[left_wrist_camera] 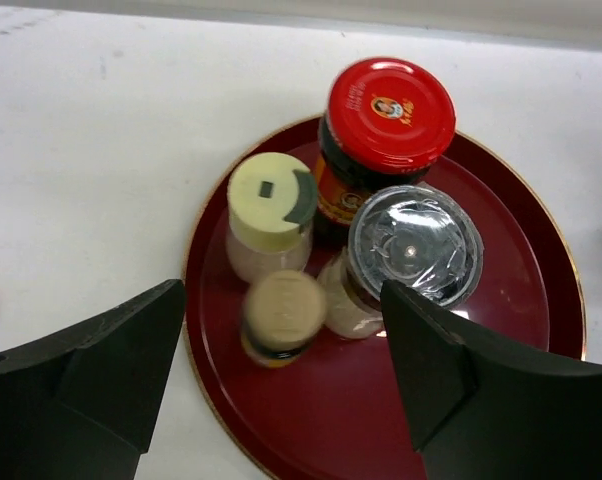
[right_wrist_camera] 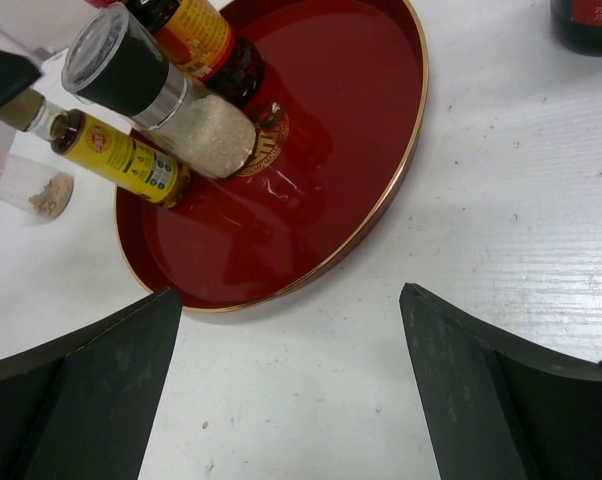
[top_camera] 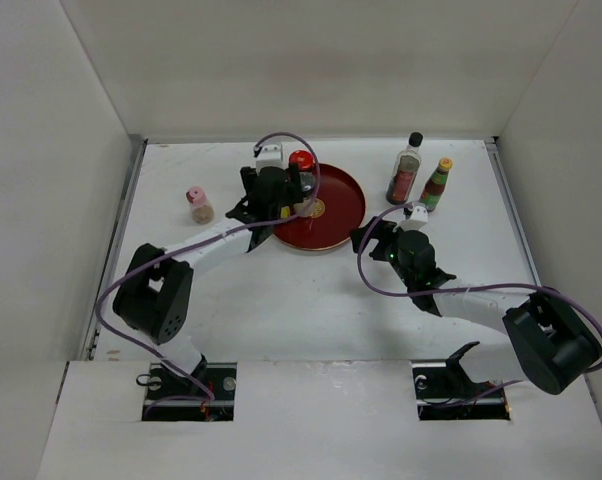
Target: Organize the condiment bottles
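1. Four of the condiment bottles stand together on the left half of the dark-red plate: the red-capped jar, the pale-capped shaker, the small yellow-labelled bottle and the grey-capped shaker. They are close, some of them touching. I judge this part as done.

2. Three bottles are on the bare table. The pink-capped shaker is alone, to the left of the plate. The black-capped glass bottle and the yellow-capped bottle stand side by side, near the right of the plate.

3. The left gripper hangs over the group on the plate. Its fingers are spread wide and hold nothing.

4. The right gripper is at the near right rim of the plate. Its fingers are also wide apart and empty.

5. If the plate is the place for all of them, a little more than half of the work looks finished. What is left, in my opinion, is to bring in the three outside bottles. The pink one is on the left arm's side and the other two are on the right arm's side. The right half of the plate has free room for them.
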`<action>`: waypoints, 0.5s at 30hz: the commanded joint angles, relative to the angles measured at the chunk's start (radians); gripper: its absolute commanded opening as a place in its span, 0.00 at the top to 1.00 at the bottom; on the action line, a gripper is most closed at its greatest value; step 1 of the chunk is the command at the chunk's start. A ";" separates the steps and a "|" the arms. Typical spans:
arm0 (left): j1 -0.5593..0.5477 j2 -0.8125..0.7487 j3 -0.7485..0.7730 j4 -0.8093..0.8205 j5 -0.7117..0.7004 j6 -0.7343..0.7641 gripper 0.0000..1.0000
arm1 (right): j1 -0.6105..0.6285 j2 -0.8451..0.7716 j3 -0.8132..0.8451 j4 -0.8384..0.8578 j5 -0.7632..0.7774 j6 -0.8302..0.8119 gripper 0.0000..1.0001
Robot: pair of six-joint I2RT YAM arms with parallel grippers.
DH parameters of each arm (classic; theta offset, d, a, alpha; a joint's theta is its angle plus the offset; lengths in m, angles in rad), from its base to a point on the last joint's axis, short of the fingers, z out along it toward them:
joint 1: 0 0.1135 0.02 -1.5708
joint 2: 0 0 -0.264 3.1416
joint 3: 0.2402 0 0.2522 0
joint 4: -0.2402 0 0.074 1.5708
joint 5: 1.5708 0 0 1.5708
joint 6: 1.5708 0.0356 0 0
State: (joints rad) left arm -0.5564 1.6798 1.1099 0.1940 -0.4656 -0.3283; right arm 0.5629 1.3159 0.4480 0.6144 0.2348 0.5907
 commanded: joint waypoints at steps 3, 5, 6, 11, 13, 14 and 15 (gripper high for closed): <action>0.034 -0.216 -0.103 0.102 -0.145 -0.009 0.19 | -0.001 -0.012 0.021 0.065 -0.006 -0.003 0.02; 0.068 -0.267 -0.148 0.096 -0.182 -0.021 0.17 | -0.001 -0.004 0.021 0.064 -0.011 0.000 0.02; 0.089 -0.288 -0.169 0.094 -0.191 -0.032 0.15 | -0.001 -0.004 0.023 0.062 -0.011 0.000 0.02; 0.262 -0.324 -0.236 0.041 -0.171 -0.123 0.10 | -0.001 0.000 0.024 0.065 -0.011 0.000 0.02; 0.348 -0.296 -0.236 0.022 -0.125 -0.156 0.10 | -0.001 0.003 0.031 0.059 -0.012 0.000 0.02; 0.387 -0.279 -0.234 0.021 -0.086 -0.182 0.10 | -0.001 0.003 0.031 0.059 -0.009 -0.005 0.02; 0.420 -0.258 -0.228 0.022 -0.050 -0.204 0.10 | 0.001 0.003 0.031 0.064 -0.008 -0.006 0.02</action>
State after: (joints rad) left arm -0.2146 1.3880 0.8936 0.2249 -0.5911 -0.4431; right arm 0.5629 1.3163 0.4480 0.6144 0.2348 0.5907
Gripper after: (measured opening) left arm 0.902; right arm 0.977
